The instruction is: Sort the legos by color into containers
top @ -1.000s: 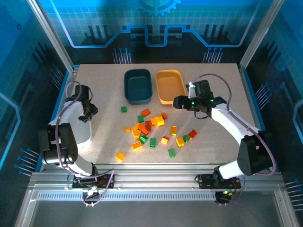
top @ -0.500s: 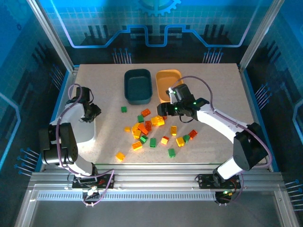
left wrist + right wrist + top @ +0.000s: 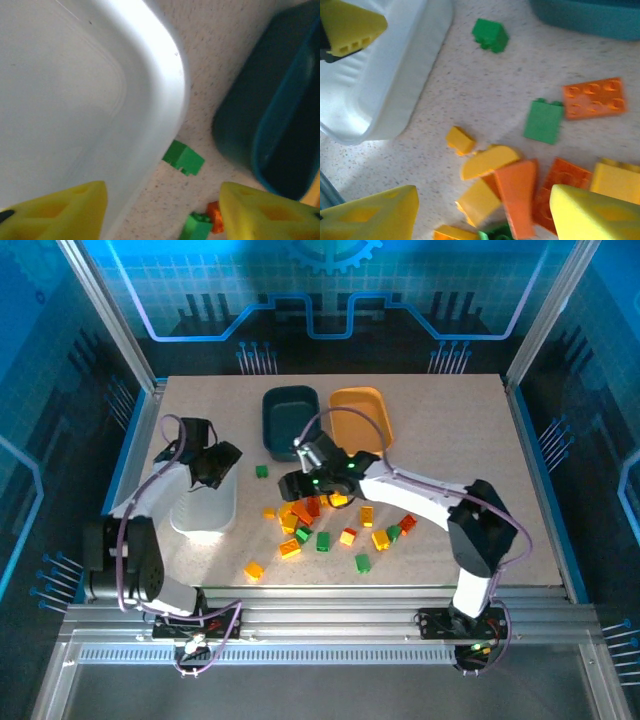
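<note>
- While your right gripper (image 3: 297, 483) hung over the far-left end of the legos (image 3: 320, 515), its jaws were spread wide and held nothing. In your right wrist view an orange brick (image 3: 517, 197) and some yellow pieces lay on the table between its fingers (image 3: 370, 215).
- Your left gripper (image 3: 215, 462) sat above the far right corner of the white tray (image 3: 205, 510), likewise released and empty.
- You had little room on that side. The white tray's rim lay near the left edge of the pile, and the two grippers were close together.
- One green brick (image 3: 261, 471) lay apart from the pile, on the table (image 3: 450, 440) between the white tray and the dark teal tray (image 3: 291, 420), touching neither.
- Just right of the teal one, the orange-yellow tray (image 3: 360, 415) stood along the far side, beyond the pile.
- Your widest open stretch was the bare table to the right of the pile, out to the right edge.
- Stray bricks reached close to the near edge.
</note>
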### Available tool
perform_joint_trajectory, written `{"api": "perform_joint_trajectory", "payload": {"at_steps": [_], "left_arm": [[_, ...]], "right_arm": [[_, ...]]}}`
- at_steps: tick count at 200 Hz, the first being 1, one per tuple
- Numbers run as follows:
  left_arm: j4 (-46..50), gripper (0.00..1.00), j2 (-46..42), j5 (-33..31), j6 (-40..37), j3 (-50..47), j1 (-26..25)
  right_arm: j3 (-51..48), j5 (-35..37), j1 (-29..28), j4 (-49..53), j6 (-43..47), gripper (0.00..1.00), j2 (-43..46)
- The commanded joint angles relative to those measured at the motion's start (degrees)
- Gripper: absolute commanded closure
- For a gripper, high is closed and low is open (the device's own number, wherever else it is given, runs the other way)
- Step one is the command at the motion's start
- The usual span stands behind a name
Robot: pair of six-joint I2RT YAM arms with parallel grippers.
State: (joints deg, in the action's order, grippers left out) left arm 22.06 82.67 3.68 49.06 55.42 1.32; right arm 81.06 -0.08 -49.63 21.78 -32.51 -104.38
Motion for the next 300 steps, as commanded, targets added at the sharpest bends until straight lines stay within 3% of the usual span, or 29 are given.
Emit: {"api": "perform_joint_trajectory", "payload": {"at_steps": [1, 15, 42, 78, 145, 181, 218, 268, 300], "left_arm": [[5.87, 0.22, -8.49, -7.57, 0.06, 1.53, 1.57], [8.06, 0.01, -13.97, -10.18, 0.27, 0.66, 3.76], [9.85, 0.01, -24.49, -10.01, 1.72, -3.58, 7.99], [11.65, 0.01, -33.47, -8.08, 1.86, -8.54, 8.7], [14.31, 0.01, -39.0, -5.26, 0.23, -12.92, 8.87], [15.93, 0.01, -41.45, -5.34, -0.88, -12.93, 8.96], [17.4, 0.01, -42.15, -5.14, -2.24, -10.61, 9.05], [20.3, 0.01, -40.63, -6.49, -8.25, -0.32, 9.14], [15.19, 0.01, -38.79, -2.63, -8.78, 2.11, 9.14]], "right_arm": [[7.12, 3.18, -3.82, 1.54, -5.19, 0.29, -5.59], [12.56, 4.1, -6.26, 2.68, -6.79, 0.29, -10.27], [25.08, 5.93, -9.71, 7.08, -8.24, 0.29, -19.86], [35.75, 9.77, -10.49, 11.93, -12.14, 0.31, -29.39], [45.11, 9.31, -10.56, 15.13, -13.34, 0.53, -39.72], [44.34, 11.85, -11.25, 14.51, -14.67, 0.69, -38.72], [42.14, 12.91, -11.72, 11.99, -14.35, 1.0, -35.17], [35.51, 13.44, -9.84, 10.16, -10.71, 1.0, -23.17], [27.39, 14.84, -3.43, 11.13, -6.16, 1.0, -12.99]]}}
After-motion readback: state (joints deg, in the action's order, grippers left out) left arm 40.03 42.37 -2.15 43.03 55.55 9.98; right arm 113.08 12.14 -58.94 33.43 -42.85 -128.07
